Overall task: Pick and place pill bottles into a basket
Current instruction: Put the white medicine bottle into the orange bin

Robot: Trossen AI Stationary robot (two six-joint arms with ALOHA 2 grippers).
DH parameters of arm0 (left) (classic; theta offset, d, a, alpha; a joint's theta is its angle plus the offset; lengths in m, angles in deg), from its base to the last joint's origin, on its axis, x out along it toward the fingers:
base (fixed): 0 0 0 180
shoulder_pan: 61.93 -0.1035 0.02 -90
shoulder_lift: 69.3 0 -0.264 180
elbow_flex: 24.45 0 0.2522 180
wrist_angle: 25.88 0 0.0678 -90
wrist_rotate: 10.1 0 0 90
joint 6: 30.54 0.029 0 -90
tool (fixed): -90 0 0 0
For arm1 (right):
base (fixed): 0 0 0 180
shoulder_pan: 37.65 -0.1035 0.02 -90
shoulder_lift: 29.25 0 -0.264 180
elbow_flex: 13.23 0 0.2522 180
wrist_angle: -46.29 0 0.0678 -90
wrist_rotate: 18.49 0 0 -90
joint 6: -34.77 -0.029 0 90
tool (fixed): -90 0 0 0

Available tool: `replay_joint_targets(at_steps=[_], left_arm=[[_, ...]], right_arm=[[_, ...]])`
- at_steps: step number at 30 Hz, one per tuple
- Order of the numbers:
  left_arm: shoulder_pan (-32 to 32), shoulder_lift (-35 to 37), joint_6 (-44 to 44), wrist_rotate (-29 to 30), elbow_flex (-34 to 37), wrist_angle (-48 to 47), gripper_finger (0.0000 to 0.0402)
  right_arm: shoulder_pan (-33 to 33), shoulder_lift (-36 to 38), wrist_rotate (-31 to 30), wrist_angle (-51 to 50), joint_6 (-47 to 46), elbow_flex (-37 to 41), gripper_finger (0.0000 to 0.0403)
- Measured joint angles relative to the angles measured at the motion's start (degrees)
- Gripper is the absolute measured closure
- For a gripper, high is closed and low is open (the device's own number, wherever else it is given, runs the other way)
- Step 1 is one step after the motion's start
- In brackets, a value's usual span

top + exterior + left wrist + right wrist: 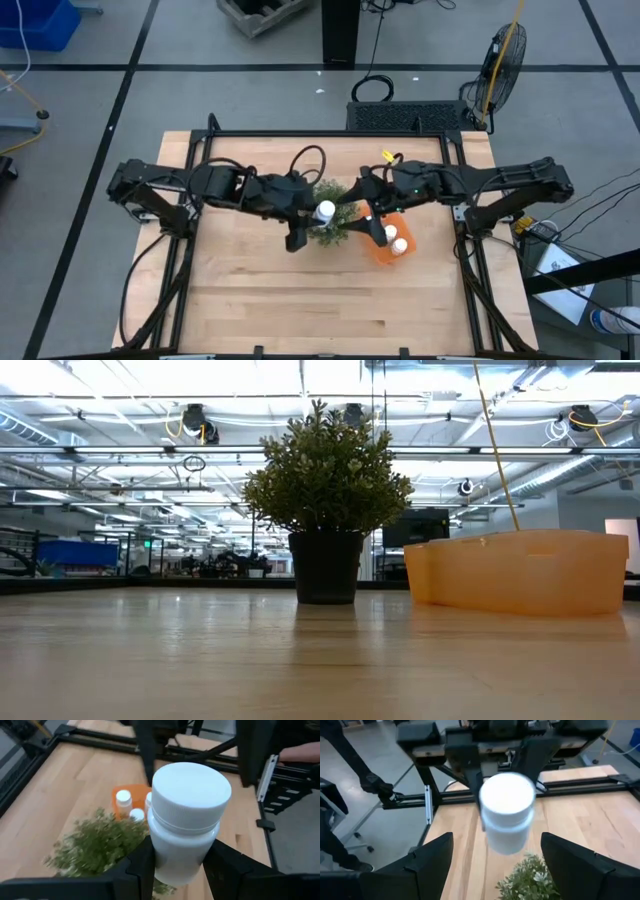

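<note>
So the left gripper [318,218] is up in the air over the middle of the table [250,300], clamped on a pill bottle [325,211], and in the left wrist view you can see the two dark fingers [142,865] pinching the lower body of that bottle [186,820] with the white cap pointing up. It's hanging right above the bushy plant [333,215], which sits in a black pot [326,567] near the table's center. The orange basket [388,240] is just beside the plant at about 4 o'clock from it, sitting a bit skewed to the table edges. Inside it the high view shows two bottles [395,240] standing cap-up; the left wrist view shows those [123,798] plus the edge of what might be a third behind the held bottle, can't say for sure. The right gripper [368,205] is at roughly 10 o'clock of the basket, just beside the plant, and in its wrist view the fingers [427,855] are spread wide apart with nothing between them, looking straight at the held bottle [506,812]. From the low view the basket's wall [520,570] hides whatever is in it.
</note>
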Motion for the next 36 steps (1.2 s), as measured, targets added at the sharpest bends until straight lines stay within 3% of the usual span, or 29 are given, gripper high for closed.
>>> replay_joint_targets(at_steps=[7, 24, 28, 33, 36], left_arm=[[-0.68, -1.49, -0.34, -1.13, 0.00, -4.48, 0.0260], [-1.25, -3.53, -0.30, -3.52, -0.01, -5.39, 0.0264], [-1.29, -3.71, -0.34, -4.09, -0.04, -5.56, 0.0264], [-1.58, -4.01, -0.30, -4.57, 0.00, -5.75, 0.0263], [-2.18, -3.98, 0.61, -4.72, 0.00, -5.59, 0.0248]], right_arm=[[2.13, -0.81, 0.07, 0.54, -0.18, 0.00, 0.0112], [2.88, -6.60, 1.63, 2.28, -1.61, 0.00, 0.0117], [2.83, -7.11, 1.58, 3.60, -1.78, 0.02, 0.0151], [2.75, -7.33, 1.85, 5.35, -2.36, 0.00, 0.0252], [2.62, -6.73, 1.83, 4.75, -2.53, 0.00, 0.0262]])
